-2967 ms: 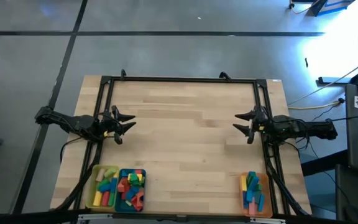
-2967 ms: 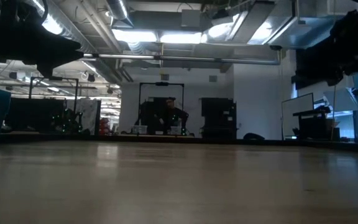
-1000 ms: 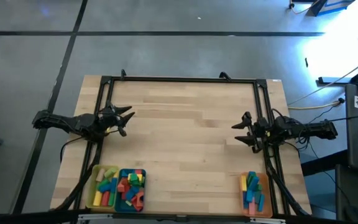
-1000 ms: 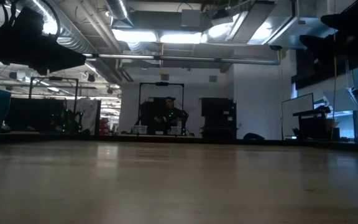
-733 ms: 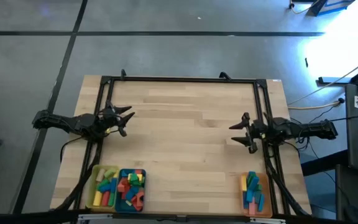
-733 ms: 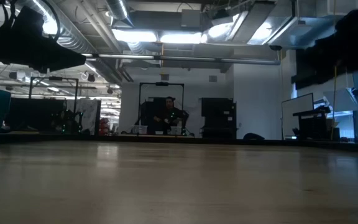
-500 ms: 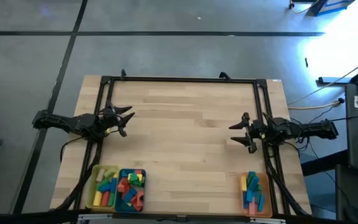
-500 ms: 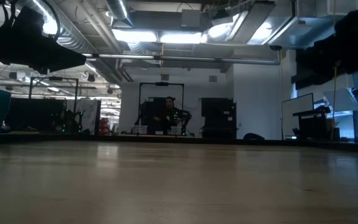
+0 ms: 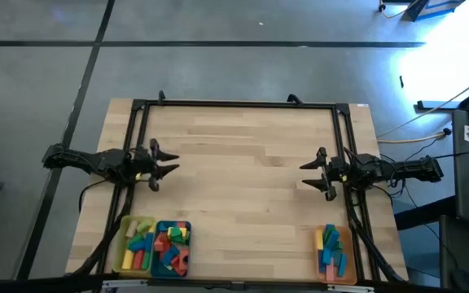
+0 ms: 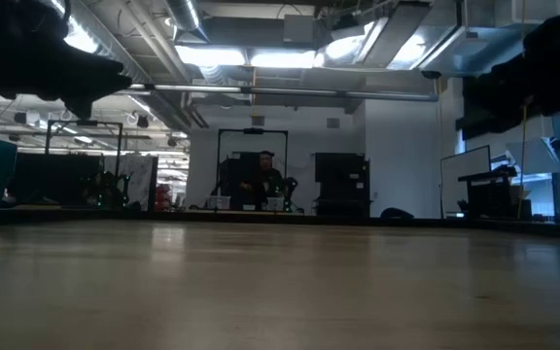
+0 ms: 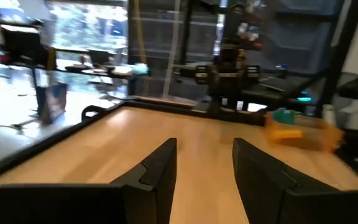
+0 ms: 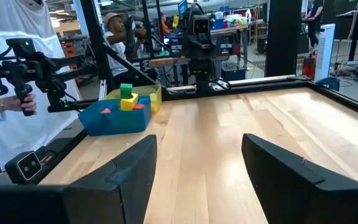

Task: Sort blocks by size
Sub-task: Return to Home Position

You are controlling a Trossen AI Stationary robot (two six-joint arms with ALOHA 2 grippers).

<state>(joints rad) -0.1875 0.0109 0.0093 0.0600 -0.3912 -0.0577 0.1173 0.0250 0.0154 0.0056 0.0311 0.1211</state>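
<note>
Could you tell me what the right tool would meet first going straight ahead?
The right tool points across bare table; the way looks free until, probably, the left tool facing it.

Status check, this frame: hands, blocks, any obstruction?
Left hand open, empty, above wooden table, left side. Right hand open, empty, right side. Small coloured toy blocks all inside flat yellow tray, teal tray, orange tray. Nothing in the way.

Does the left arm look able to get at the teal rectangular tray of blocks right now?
Probably yes: the open left gripper has only bare tabletop between it and the teal rectangular tray.
</note>
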